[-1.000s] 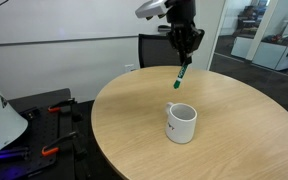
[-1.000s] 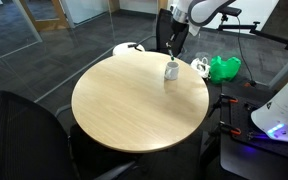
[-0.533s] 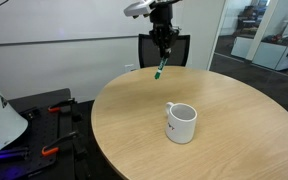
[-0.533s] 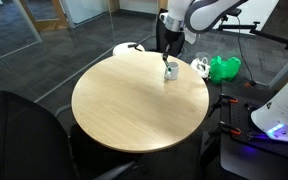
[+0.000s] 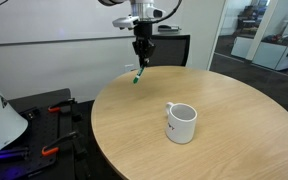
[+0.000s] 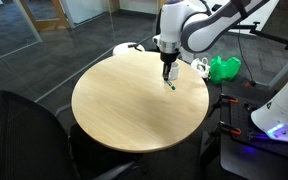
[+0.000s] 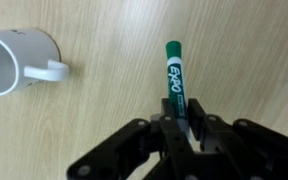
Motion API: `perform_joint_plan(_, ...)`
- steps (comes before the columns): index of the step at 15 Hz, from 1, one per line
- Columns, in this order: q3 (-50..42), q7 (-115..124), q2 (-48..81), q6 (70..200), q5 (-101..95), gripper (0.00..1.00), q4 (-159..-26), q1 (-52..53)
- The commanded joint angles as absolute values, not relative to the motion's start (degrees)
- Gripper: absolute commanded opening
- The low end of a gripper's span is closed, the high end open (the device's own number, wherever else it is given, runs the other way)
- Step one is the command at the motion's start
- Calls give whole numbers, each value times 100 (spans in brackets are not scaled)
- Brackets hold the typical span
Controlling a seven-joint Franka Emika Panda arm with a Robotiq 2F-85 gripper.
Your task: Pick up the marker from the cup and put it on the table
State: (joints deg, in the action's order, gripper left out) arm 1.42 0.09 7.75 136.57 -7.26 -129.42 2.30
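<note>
Glass walls and grey floor surround a round wooden desk [image 5: 234, 140]. Above its far left part in an exterior view hangs the pincer [image 5: 141, 62], clamped on the upper end of the green marker [image 5: 137, 76], which points down, slightly tilted and clear of the wood. The wrist view shows the empty white cup [image 7: 14, 60] off to the left, well apart from the marker.

The step in hand looks like the put-down. To do it well, lower slowly until the tip nearly touches, lean the marker over, and only then let go. Stay inward of the rim, since a round barrel will likely roll.

Half a second ago the pincer was further right, and a second ago just above the cup. It has swung left, while the cup has not moved.
</note>
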Motion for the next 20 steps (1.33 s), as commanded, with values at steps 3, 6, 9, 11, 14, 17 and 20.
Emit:
perform_joint_plan(3, 165, 620, 1577, 13048, -1110, 5, -12501, 500)
perform_joint_plan(6, 104, 827, 2073, 12938, -1249, 5, -12233, 613)
perform_joint_plan(9, 26, 1020, 2580, 12714, -1309, 5, -11862, 694)
perform_joint_plan(11, -38, 1131, 2891, 12598, -1321, 5, -11610, 731)
perform_joint_plan(14, -119, 1190, 3279, 12463, -1267, 5, -11262, 758)
perform_joint_plan(17, -167, 1238, 3542, 12329, -1225, 5, -10982, 770)
perform_joint_plan(20, -184, 1274, 3685, 12250, -1199, 54, -10808, 773)
